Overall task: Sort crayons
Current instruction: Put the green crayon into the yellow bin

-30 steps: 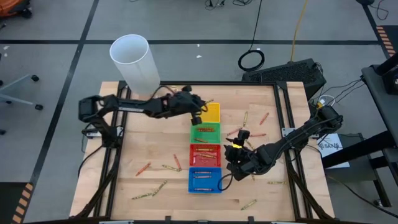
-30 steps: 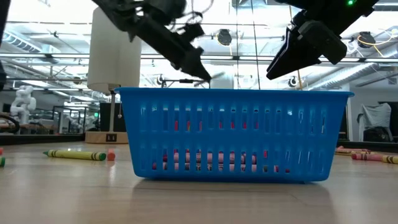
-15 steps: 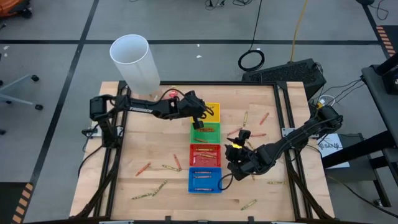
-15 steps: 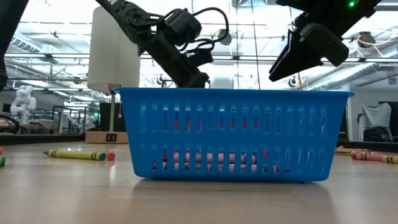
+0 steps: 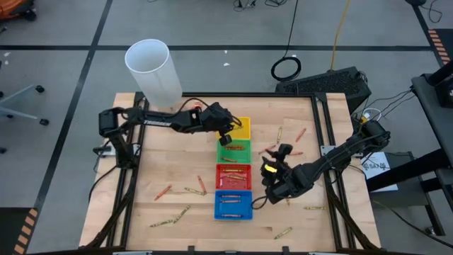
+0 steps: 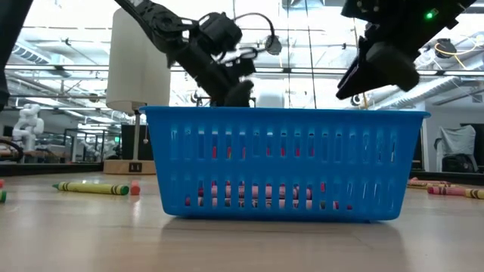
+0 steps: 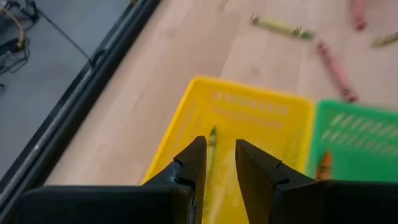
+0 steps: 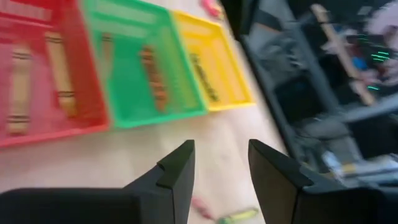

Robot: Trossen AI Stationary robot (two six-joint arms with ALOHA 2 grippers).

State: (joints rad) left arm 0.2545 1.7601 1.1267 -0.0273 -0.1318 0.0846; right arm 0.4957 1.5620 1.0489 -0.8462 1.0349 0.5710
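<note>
Left gripper (image 7: 217, 165), over the yellow tray (image 5: 243, 127) at 12 o'clock, has just parted its jaws; a crayon (image 7: 211, 144) lies inside, delivered. Right gripper's (image 8: 221, 163) jaws stand apart, empty.

Four trays in a single row down the middle of the table (image 5: 177, 159).
The row (image 5: 233, 168) is flanked by the left gripper (image 5: 228, 130) at its far end and the right gripper (image 5: 272, 183) beside its near half; crayons (image 5: 188, 190) are scattered on the table to both sides, more are lying inside the trays, and a tall cylinder (image 5: 153, 71) is stood at the far left corner.
</note>
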